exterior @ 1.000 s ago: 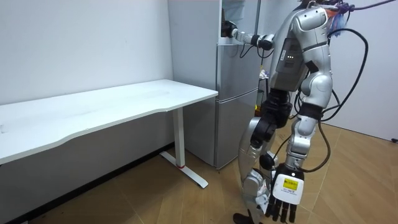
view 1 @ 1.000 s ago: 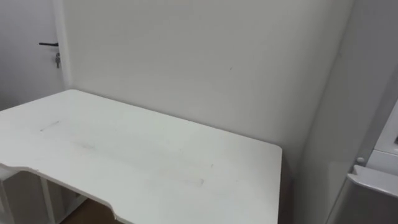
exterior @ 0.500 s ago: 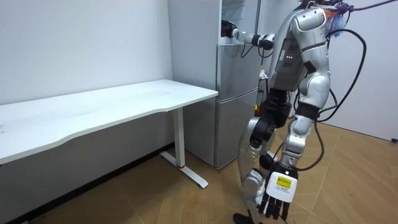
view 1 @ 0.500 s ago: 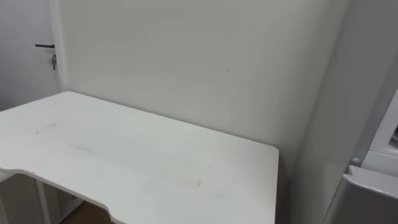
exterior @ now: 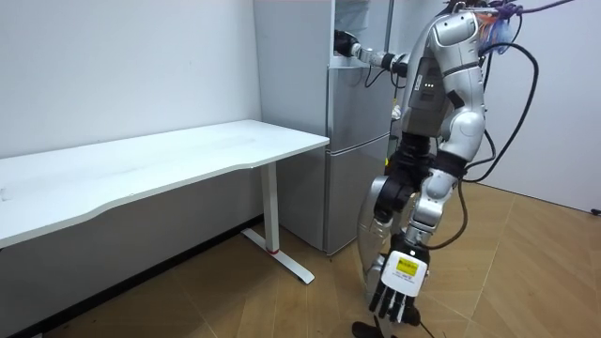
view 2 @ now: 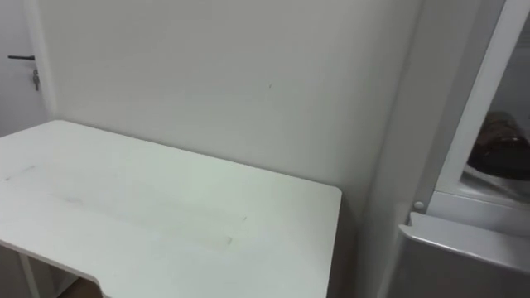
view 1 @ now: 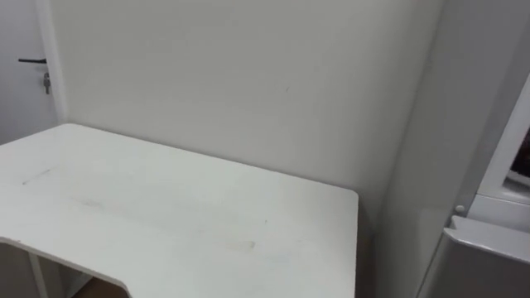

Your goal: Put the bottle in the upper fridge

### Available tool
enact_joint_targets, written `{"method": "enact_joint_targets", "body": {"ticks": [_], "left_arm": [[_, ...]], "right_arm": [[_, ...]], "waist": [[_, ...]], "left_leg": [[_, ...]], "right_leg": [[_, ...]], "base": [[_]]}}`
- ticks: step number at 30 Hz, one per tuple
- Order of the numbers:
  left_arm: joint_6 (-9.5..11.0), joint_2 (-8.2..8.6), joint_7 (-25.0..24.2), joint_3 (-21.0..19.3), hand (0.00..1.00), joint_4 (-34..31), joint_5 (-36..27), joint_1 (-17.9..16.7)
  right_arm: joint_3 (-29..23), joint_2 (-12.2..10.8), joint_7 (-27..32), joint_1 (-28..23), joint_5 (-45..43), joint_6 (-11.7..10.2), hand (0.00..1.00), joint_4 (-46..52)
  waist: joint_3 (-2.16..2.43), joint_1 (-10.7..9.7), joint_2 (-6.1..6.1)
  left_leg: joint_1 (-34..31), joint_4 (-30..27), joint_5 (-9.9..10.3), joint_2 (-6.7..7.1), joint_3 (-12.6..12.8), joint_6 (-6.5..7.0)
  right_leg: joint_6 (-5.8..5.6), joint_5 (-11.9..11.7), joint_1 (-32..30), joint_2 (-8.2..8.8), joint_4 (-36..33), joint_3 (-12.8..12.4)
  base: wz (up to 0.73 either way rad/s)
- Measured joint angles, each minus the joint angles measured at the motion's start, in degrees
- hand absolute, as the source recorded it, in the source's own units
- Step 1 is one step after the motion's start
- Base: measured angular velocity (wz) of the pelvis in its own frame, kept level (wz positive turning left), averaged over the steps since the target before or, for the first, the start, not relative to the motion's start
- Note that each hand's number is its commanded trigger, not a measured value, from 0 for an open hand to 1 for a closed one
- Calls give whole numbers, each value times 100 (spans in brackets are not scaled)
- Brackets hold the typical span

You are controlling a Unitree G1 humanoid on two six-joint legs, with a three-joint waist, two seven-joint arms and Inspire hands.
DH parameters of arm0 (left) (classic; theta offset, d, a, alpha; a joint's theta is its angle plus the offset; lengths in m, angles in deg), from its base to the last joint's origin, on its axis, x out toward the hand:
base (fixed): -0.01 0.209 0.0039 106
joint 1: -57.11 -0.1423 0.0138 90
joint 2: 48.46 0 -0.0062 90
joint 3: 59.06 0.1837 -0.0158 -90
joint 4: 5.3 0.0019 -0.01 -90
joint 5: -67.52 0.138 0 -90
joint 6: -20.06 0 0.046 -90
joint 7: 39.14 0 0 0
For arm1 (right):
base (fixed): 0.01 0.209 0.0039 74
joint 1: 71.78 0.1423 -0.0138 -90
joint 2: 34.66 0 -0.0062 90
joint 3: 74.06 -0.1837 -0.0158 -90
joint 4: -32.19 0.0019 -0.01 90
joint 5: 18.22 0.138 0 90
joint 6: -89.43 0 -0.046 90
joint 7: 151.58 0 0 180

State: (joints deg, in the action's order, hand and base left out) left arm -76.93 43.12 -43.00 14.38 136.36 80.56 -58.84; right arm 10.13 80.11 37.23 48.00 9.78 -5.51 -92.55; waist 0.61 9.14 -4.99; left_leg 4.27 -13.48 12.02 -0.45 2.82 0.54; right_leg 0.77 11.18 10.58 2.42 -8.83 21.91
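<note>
Right hand [exterior: 346, 43] reaches high into the fridge [exterior: 355, 160]; its grasp cannot be told, but the bottle lies on the shelf. Left hand [exterior: 398, 289] hangs released. A blind withdrawal could tip the bottle out.

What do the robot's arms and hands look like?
Its arms are shiny silver-grey shells with black joints. The left hand has dark fingers and a white tag with a yellow patch on its back. The right hand looks dark too. Black cables loop behind its shoulder.
</note>
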Motion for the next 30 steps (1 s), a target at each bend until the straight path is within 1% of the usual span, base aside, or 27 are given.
{"method": "enact_joint_targets", "body": {"ticks": [4, 5, 8, 10, 11, 13, 16, 17, 18, 19, 20, 21, 23, 24, 25, 27, 28, 29, 30], "left_arm": [[0, 4, 25, 3, 0, -3, 1, 27], [-1, 6, 50, 0, 0, -4, 9, 81], [2, 4, 80, -5, 0, 14, 10, 123], [26, 21, 81, -4, 0, 26, 17, 158], [58, 27, 83, -2, 0, 52, 15, 167], [96, 28, 91, -2, 0, 135, 12, 209], [117, 39, 102, -2, 0, 152, 3, 254], [139, 55, 107, -1, 0, 153, 8, 251], [179, 66, 107, -1, 0, 158, 15, 246], [212, 68, 107, -2, 0, 162, 33, 246], [242, 77, 112, -2, 0, 163, 49, 245], [247, 95, 122, 0, 0, 162, 56, 248], [256, 119, 150, 3, 0, 175, 56, 252], [264, 128, 231, 44, 0, 195, 56, 267], [277, 130, 264, 64, 0, 196, 56, 276], [383, 197, 401, 69, 0, 195, 128, 302], [401, 222, 439, 71, 0, 196, 125, 311], [457, 253, 486, 95, 0, 244, 126, 307], [466, 260, 498, 147, 0, 298, 122, 300]], "right_arm": [[1, 0, -33, -64, 182, 1, 0, 66], [-44, -6, -34, -125, 238, 6, 0, 184], [-192, -11, -129, -428, 413, -38, 0, 562], [-244, -15, -137, -592, 427, -30, 0, 789], [-242, -20, -127, -703, 425, -27, 0, 957], [-243, -23, -58, -859, 411, -29, 0, 1202], [-247, -24, 120, -1087, 320, 0, 0, 1674], [-243, -27, 185, -1173, 302, 7, 0, 1918], [-253, -27, 262, -1241, 301, 8, 0, 2168], [-266, -30, 314, -1270, 297, 8, 0, 2303], [-291, -59, 418, -1312, 263, 9, 0, 2593], [-308, -65, 536, -1428, 111, 15, 0, 2946], [-355, -77, 672, -1668, -120, 14, 0, 3496], [-362, -92, 777, -1757, -263, 13, 0, 3735], [-387, -123, 832, -1789, -360, 13, 0, 3842], [-634, -377, 1082, -1976, -776, 2, 0, 4357], [-712, -433, 1140, -2053, -880, -2, 0, 4502], [-817, -587, 1286, -2189, -1128, -8, 0, 4798], [-865, -755, 1435, -2287, -1314, -40, 0, 5069]], "waist": [[0, -9, 7], [-2, -62, 3], [-2, -107, 4], [-2, -107, 5], [-4, -117, 8], [-7, -136, 14], [-18, -190, 41], [-39, -219, 81], [-38, -307, 94], [-49, -356, 119], [-67, -463, 159], [-69, -554, 149], [-54, -595, 184], [-47, -612, 194], [-49, -627, 189], [-36, -729, 167], [-33, -735, 173], [-35, -715, 152], [-41, -743, 134]], "left_leg": [[58, 30, 2, -7, 18, 1], [50, 28, 1, -7, 16, 1], [45, 42, 1, -11, 34, 0], [60, 65, 1, -21, 109, 0], [72, 76, 2, -8, 144, 0], [96, 92, 2, 6, 177, 1], [88, 151, 1, -42, 252, 1], [86, 168, 1, -50, 300, 1], [67, 169, 0, -50, 310, 3], [56, 171, 0, -49, 316, 4], [44, 184, -3, -46, 334, 8], [31, 209, -6, -44, 360, 9], [45, 218, -13, -43, 397, 6], [60, 217, -13, -36, 461, 5], [60, 215, -14, -27, 470, 4], [86, 212, -14, -39, 527, 2], [99, 216, -14, -43, 560, 2], [112, 215, -14, -63, 604, 1], [131, 218, -13, -74, 616, 1]], "right_leg": [[-2, -1, 57, -1, -4, -36], [-3, -1, 49, -1, -5, -31], [-3, -1, 46, -2, -4, -49], [-3, -2, 30, -11, -4, -107], [-6, -3, 30, -44, 0, -136], [-8, -5, 30, -45, -2, -168], [-8, -5, -63, -43, -16, -255], [-8, -6, -96, -44, -38, -306], [-8, -5, -141, -41, -88, -321], [-8, -5, -155, -37, -91, -318], [-8, -5, -179, -29, -93, -320], [-10, -4, -226, -25, -98, -330], [-10, -4, -257, -40, -99, -414], [-10, -3, -264, -51, -97, -462], [-10, -3, -266, -53, -96, -465], [-10, -3, -294, -52, -94, -512], [-9, -3, -302, -53, -95, -549], [-9, -3, -302, -57, -96, -589], [-9, -3, -293, -54, -101, -599]], "base": [[-1], [0], [-2], [-14], [-15], [-10], [-15], [-19], [-15], [-4], [-8], [-9], [-19], [-22], [-15], [-9], [-22], [-20], [-16]]}}
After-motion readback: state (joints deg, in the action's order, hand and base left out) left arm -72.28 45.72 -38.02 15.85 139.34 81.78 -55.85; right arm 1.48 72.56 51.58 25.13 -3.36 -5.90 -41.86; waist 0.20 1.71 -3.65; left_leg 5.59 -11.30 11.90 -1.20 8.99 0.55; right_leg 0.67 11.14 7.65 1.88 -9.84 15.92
